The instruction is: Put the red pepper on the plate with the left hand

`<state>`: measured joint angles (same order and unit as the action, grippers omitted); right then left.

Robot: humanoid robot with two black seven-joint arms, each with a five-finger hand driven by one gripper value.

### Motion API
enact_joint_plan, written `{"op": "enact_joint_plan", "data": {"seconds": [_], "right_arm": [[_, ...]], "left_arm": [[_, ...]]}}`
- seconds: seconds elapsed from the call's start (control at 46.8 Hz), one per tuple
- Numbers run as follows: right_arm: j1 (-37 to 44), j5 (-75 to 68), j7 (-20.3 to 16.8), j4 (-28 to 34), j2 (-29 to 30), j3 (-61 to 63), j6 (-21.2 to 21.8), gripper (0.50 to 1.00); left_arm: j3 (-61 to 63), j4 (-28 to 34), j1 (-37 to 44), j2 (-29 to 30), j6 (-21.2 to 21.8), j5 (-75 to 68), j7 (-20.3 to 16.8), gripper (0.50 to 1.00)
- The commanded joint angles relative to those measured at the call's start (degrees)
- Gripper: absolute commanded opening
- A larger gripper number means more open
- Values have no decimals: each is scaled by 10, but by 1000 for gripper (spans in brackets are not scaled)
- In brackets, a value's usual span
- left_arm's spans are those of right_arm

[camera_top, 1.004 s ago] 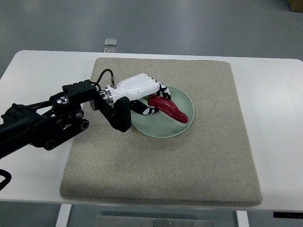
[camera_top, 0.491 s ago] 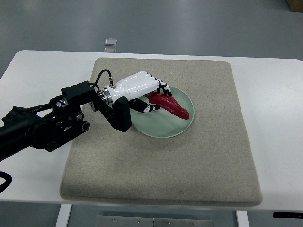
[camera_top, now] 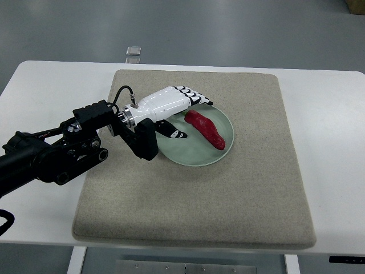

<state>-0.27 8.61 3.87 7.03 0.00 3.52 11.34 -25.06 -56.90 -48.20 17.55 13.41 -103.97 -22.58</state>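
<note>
Top view: red pepper (camera_top: 207, 129) lies on plate (camera_top: 219, 157); light, smooth, best held mid-body. Left robot hand (camera_top: 181, 106) open, empty.

The left hand (camera_top: 171, 103) covers the plate's (camera_top: 219, 157) far-left rim; its arm runs off the left edge — shoulder unseen.

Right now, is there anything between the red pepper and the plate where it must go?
Nothing visible does. The red pepper already lies on the plate, and the left hand, fingers spread, is beside it without holding it.
</note>
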Motion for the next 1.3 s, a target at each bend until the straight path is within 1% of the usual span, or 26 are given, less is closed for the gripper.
{"op": "enact_joint_plan", "data": {"seconds": [0.0,0.021,0.085,0.128,0.192,0.491,0.555,0.811,0.961,1.153,1.281], "right_arm": [[-1,0,0,0,0,0,0,932],[0,0,0,0,0,0,0,932],[0,0,0,0,0,0,0,932],[0,0,0,0,0,0,0,932],[0,0,0,0,0,0,0,932],[0,0,0,0,0,0,0,932],[0,0,0,0,0,0,0,932],[0,0,0,0,0,0,0,932],[0,0,0,0,0,0,0,932],[0,0,0,0,0,0,0,932],[0,0,0,0,0,0,0,932]], "left_arm": [[-2,-1,-1,-1,33,27,0,947],[-2,-1,-1,-1,42,41,0,960],[-1,-1,-1,-1,66,91,0,964],[-1,-1,-1,-1,75,125,0,966],[-1,-4,0,-1,86,180,0,992],[-12,-8,2,7,152,394,0,992],[-23,-7,2,10,158,445,0,992],[-69,-6,3,11,158,681,1,994],[-90,-3,3,10,144,809,1,996],[-103,-1,14,6,102,911,1,996],[-156,-1,43,2,64,958,1,996]]}}
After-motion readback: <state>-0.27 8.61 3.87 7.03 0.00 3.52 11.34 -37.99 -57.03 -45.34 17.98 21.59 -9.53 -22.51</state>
